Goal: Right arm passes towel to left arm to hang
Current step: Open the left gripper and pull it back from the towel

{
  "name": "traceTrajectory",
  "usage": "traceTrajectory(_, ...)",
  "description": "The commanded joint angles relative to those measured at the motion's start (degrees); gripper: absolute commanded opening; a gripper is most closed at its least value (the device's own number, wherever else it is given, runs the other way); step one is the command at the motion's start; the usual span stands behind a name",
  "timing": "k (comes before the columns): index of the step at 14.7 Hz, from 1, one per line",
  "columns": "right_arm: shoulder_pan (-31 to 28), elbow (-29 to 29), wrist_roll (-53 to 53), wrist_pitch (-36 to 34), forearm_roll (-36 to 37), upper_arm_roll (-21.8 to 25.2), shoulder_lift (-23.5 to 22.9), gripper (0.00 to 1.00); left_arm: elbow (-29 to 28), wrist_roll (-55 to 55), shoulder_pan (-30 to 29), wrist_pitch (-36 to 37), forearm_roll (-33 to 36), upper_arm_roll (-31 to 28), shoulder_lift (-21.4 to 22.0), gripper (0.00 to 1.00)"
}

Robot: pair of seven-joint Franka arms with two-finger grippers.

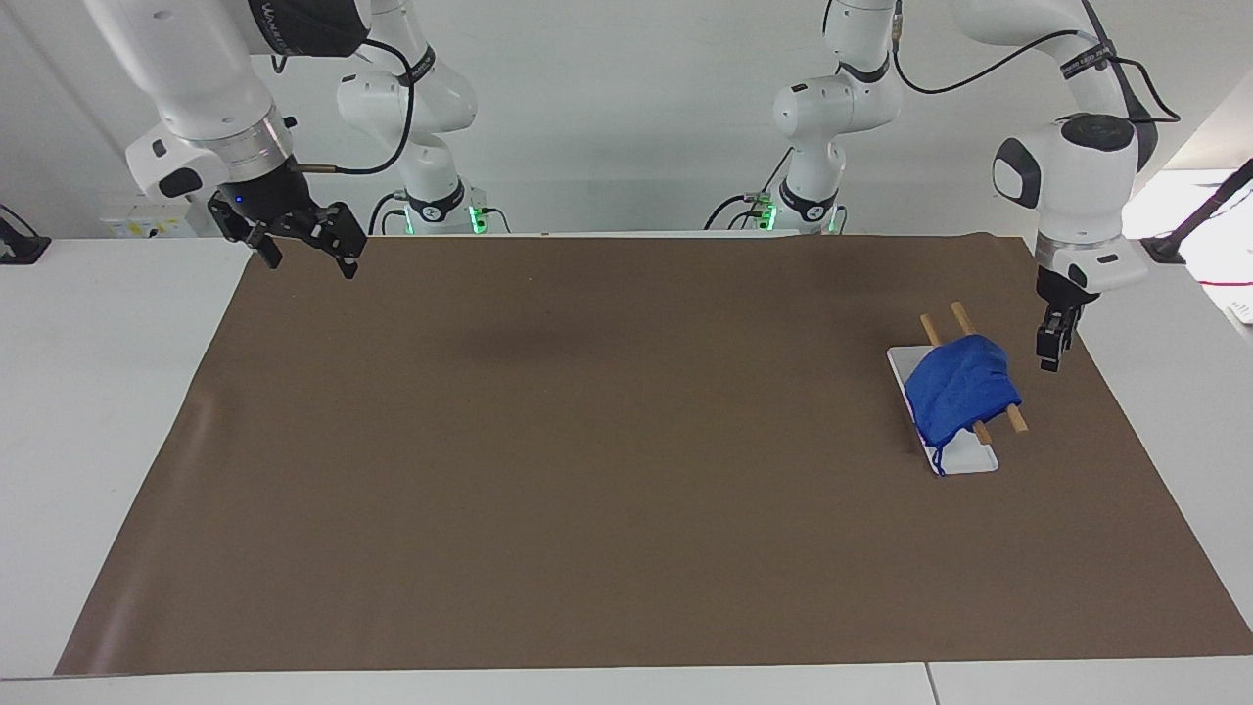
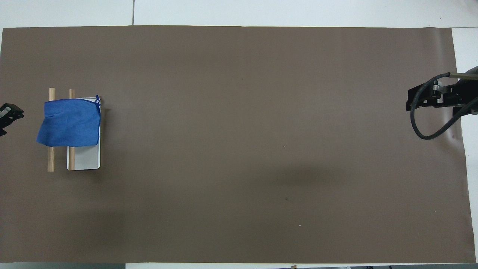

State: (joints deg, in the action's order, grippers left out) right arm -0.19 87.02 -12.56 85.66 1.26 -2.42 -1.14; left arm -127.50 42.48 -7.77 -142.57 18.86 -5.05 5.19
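Towel (image 1: 961,387): one, royal blue, plain. It lay draped over both wooden rods (image 1: 1016,421) of the rack (image 1: 969,458), covering the rods' middle stretch and leaving bare their ends on both sides. One edge hung down over the rack's white base, and a thin blue loop showed at a corner. In the overhead view the towel sat at nine o'clock on the brown mat (image 1: 587,441), at my left arm's end of the table (image 1: 98,392).

Left gripper (image 1: 1052,348): one, black, on my white arm with the ring-outlined joint panel. It hung pointing down over the mat's edge, just beside the towel, at two o'clock from it in the facing view and at nine o'clock from it in the overhead view. It stood clear of the cloth. Its fingers were a little apart, and I held nothing in them.

Right gripper (image 1: 305,253): one, black, on my arm with the black sleeve and looping cable. It waited up in the air over the mat's corner at my right arm's end, at ten o'clock on the mat in the facing view and three o'clock in the overhead view. Its fingers were spread wide and empty.

Rack: one, with a white base and two parallel wooden rods, standing on the mat.
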Motion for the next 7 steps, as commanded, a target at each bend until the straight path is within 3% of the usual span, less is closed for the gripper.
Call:
traceTrajectory(1, -0.3, 1.5, -0.8, 1.1, -0.8, -0.3, 1.1, 1.00, 8.9, 0.1, 1.8, 8.1, 0.3, 0.3, -3.7, 1.00)
traceTrajectory(4, -0.3, 1.5, -0.8, 1.0, -0.8, -0.3, 1.1, 1.00, 15.8, 0.1, 3.0, 11.3, -2.8, 0.4, -6.5, 1.00)
traceTrajectory(7, -0.4, 1.5, -0.8, 1.1, -0.8, -0.3, 1.1, 1.00, 19.0, -0.5, 4.8, 11.6, -5.6, 0.5, -7.5, 1.00)
